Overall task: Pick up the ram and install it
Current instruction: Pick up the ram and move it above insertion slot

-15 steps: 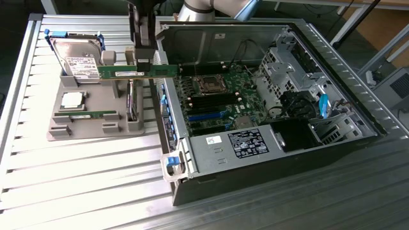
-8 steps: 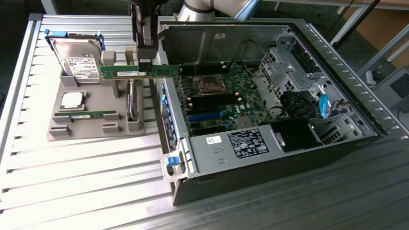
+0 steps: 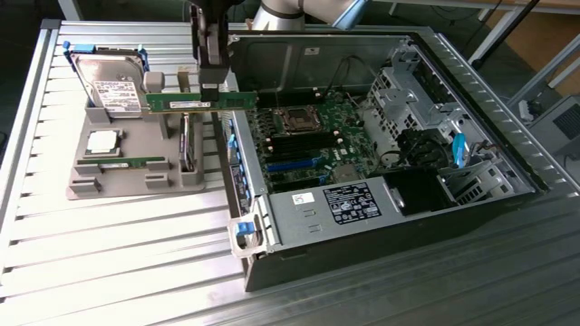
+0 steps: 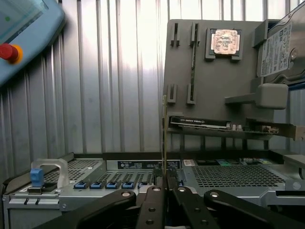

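Note:
My gripper point(image 3: 211, 89) is shut on the ram point(image 3: 201, 102), a long green stick with a white label. It hangs level in the air above the gap between the grey parts tray point(image 3: 122, 183) and the open computer case point(image 3: 471, 204). In the wrist view the ram point(image 4: 164, 138) is edge-on, a thin line rising from between the black fingers point(image 4: 153, 195) of the gripper point(image 4: 164, 183). The motherboard point(image 3: 340, 132), with blue slots point(image 3: 292, 164), lies inside the case toward the exterior view's right.
The tray holds a hard drive point(image 3: 109, 78), a square silver CPU point(image 3: 102, 141), an upright expansion card point(image 3: 186, 146) and another green stick point(image 3: 132, 163). A power supply point(image 3: 327, 207) fills the case's near end. A teach pendant point(image 4: 24, 28) with a red button lies on the slatted table point(image 3: 91, 258).

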`<action>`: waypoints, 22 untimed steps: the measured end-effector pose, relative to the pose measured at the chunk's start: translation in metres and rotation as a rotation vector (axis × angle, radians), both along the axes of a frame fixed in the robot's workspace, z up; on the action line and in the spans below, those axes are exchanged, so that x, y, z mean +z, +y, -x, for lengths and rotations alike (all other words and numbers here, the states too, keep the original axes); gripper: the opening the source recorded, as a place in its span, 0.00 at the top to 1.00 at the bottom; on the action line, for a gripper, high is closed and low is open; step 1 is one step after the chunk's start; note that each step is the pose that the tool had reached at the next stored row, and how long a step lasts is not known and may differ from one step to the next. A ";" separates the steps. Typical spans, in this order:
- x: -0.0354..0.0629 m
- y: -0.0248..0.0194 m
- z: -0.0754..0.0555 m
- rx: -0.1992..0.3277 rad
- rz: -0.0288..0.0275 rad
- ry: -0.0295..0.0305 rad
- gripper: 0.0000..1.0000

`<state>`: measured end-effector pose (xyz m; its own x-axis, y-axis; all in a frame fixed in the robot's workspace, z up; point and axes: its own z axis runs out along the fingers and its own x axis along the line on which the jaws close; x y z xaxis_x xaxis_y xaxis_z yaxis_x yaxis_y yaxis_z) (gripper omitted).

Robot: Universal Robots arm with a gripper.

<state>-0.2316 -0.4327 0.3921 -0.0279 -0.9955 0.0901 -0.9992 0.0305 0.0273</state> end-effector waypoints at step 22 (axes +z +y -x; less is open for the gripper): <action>0.0000 0.0000 -0.022 0.000 0.0133 0.0012 0.89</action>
